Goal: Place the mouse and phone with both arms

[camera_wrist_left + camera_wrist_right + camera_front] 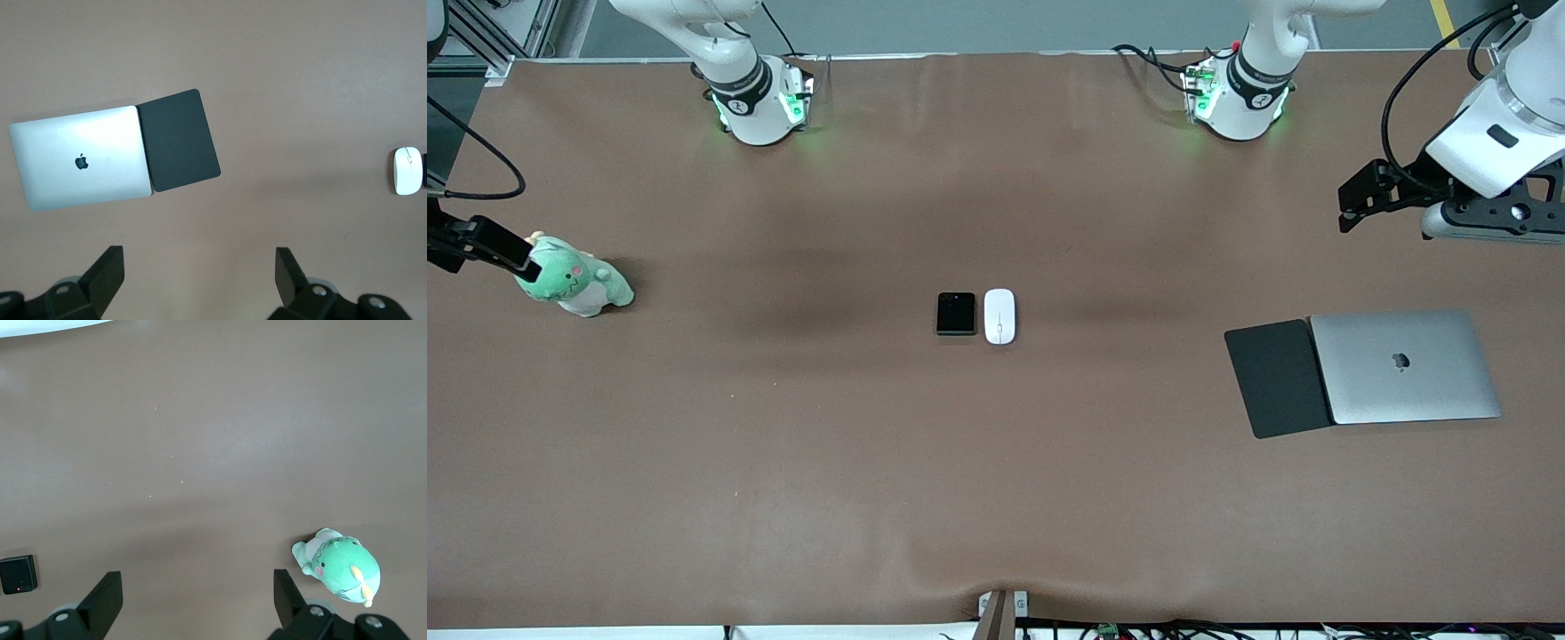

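Observation:
The black phone (956, 313) and the white mouse (1000, 316) lie side by side at the middle of the table, the mouse toward the left arm's end. My left gripper (1356, 203) hangs open and empty over the left arm's end of the table, above bare cloth beside the laptop. In the left wrist view its fingers (107, 277) stand wide apart, with the mouse (407, 171) far off. Over the right arm's end, my right gripper (489, 249) is open and empty, high above the table. The right wrist view shows the phone (18, 574) away from that gripper (198, 590).
A closed silver laptop (1405, 364) lies toward the left arm's end, with a matte black mouse pad (1276, 378) against its side nearer the middle. A green plush toy (574, 280) sits at the right arm's end. Brown cloth covers the table.

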You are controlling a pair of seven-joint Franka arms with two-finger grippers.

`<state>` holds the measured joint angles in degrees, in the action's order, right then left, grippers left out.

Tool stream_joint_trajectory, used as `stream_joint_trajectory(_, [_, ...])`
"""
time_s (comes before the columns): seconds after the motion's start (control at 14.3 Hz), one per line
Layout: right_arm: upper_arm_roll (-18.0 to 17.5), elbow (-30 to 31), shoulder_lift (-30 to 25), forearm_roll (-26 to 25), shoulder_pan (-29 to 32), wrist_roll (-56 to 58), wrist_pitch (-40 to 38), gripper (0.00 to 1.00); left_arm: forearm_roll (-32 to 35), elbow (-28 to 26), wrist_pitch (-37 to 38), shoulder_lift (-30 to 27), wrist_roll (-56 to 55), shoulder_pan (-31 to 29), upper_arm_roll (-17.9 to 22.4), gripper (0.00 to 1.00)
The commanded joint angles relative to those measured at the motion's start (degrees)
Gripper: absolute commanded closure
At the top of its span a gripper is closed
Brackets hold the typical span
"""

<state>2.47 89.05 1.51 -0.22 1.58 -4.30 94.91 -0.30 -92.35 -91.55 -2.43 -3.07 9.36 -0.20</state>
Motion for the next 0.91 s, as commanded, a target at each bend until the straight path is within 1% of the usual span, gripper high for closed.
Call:
stream_joint_trajectory(0.0, [-0.1,-1.2,0.2,-0.1,0.0,-0.8,-0.8,0.0,-1.0,0.2,-0.3,-0.2,0.0,0.0,0.0,0.0])
stream_joint_trajectory(0.7, [-0.2,-0.8,0.2,-0.5,-0.3,-1.1,-0.2,0.0,-2.0,-0.5,-0.5,0.1,-0.5,0.5,-0.1,0.0])
stream_joint_trajectory(0.84, [-0.2,-0.7,0.2,-0.5,-0.5,-1.1,-0.2,0.0,-3.3,-1.5,-2.6,0.9,-1.5,0.8,-0.1,0.0])
